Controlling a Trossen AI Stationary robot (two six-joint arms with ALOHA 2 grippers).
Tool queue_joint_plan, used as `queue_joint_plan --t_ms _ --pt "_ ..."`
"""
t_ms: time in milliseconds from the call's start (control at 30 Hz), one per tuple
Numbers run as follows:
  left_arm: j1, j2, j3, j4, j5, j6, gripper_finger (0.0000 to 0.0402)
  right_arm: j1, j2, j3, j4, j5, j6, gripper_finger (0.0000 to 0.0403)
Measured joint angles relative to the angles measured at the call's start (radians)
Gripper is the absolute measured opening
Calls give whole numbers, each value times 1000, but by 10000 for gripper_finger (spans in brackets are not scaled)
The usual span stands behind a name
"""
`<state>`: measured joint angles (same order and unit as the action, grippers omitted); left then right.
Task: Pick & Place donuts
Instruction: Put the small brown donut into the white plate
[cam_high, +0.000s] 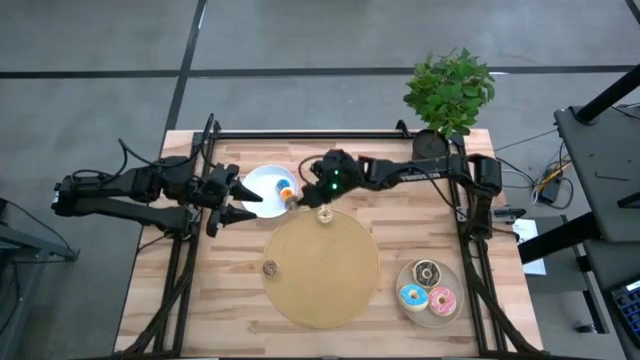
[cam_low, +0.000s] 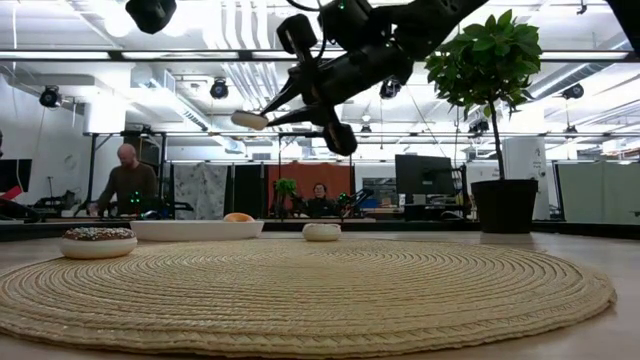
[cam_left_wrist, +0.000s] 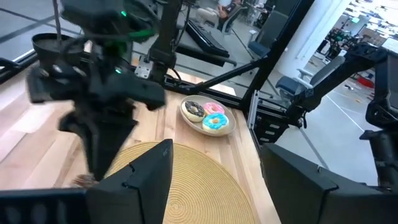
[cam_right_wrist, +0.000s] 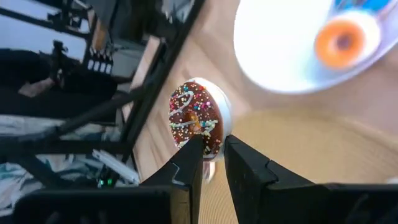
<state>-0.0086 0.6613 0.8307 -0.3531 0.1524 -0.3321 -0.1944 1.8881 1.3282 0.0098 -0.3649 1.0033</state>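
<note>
Carrying a sprinkled donut (cam_right_wrist: 196, 121), right gripper (cam_right_wrist: 211, 142) jaws are clenching its rim; next it's needing a gentle set-down on white plate. Left gripper (cam_high: 245, 202) is idling, jaws released.

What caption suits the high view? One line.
Right gripper holds a sprinkled donut between white plate and round mat; left gripper waits open beside them.

Right gripper (cam_right_wrist: 208, 152) (fingers nearly closed) hangs raised; left gripper (cam_high: 240, 202) is half open.
</note>
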Motion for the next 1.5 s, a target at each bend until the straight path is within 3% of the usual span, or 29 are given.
queue_joint_plan --t_ms 467,867,1267,1500 --pt "-1 -10 0 -2 -40 19 213 -166 0 37 -9 -3 -45 56" --pt "-1 -18 -1 -3 -129 24 213 -204 31 52 -8 -29 -88 56" --pt "0 -19 -1 0 -152 10 213 -224 247 306 -11 -160 -108 56" --pt "0 -19 -1 0 -151 7 213 -236 386 501 -173 -186 -150 56"
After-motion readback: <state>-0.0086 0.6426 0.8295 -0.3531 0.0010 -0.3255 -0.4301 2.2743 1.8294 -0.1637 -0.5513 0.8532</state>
